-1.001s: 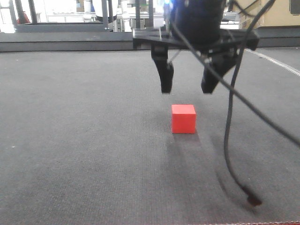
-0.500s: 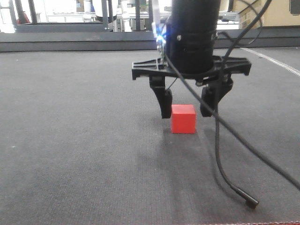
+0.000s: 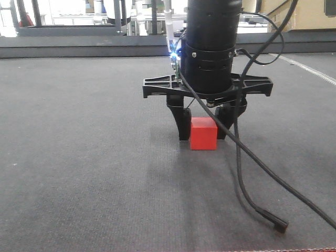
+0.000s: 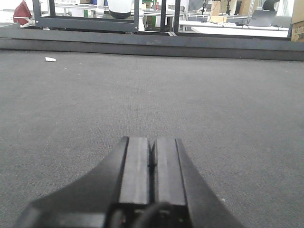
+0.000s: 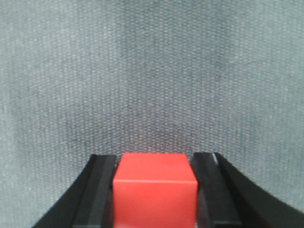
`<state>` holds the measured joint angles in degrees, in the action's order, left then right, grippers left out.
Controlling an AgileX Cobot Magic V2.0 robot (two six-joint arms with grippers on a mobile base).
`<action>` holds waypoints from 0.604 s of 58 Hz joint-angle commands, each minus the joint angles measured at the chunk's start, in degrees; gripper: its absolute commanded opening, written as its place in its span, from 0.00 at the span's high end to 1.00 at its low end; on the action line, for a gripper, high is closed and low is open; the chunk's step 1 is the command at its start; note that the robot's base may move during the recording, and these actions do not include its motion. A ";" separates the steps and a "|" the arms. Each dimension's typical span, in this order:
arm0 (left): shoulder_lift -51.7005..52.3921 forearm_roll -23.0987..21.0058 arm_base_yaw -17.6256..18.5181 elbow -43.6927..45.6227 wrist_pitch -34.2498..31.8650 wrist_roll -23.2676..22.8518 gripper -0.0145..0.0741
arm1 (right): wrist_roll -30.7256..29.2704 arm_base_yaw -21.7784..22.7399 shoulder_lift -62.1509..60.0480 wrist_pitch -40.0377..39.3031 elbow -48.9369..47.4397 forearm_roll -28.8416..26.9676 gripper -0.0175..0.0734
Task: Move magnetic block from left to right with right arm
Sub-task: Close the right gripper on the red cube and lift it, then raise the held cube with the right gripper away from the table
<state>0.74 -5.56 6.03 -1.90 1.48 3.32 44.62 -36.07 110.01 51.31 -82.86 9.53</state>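
Note:
The magnetic block, a small red cube, rests on the dark grey mat. The right arm stands upright over it. My right gripper is lowered around the block, one black finger against each side, its tips close to the mat. In the right wrist view the magnetic block fills the space between the two fingers of the right gripper, which look pressed onto it. My left gripper points forward, well above the bare mat, with its two pads together and nothing between them.
A loose black cable hangs from the right arm and its end lies on the mat at the front right. A raised dark ledge runs along the mat's far side. A small white scrap lies far left.
The right gripper has come down from above the block until its fingers straddle it, and the finger gap has narrowed onto the block. The block nudged slightly left.

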 commanded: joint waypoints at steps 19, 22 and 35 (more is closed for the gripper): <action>0.78 -0.27 -0.09 -0.46 -4.74 -0.34 0.98 | -17.02 8.78 -14.57 -0.71 -0.86 0.38 0.61; 0.78 -0.27 -0.09 -0.46 -4.74 -0.34 0.98 | -20.62 10.76 -16.84 -0.76 0.54 0.38 0.61; 0.78 -0.27 -0.09 -0.46 -4.74 -0.34 0.98 | -29.85 19.55 -28.34 -3.07 11.44 0.38 0.61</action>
<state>0.74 -5.56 6.03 -1.90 1.48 3.32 18.62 -19.57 88.72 50.99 -73.88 9.00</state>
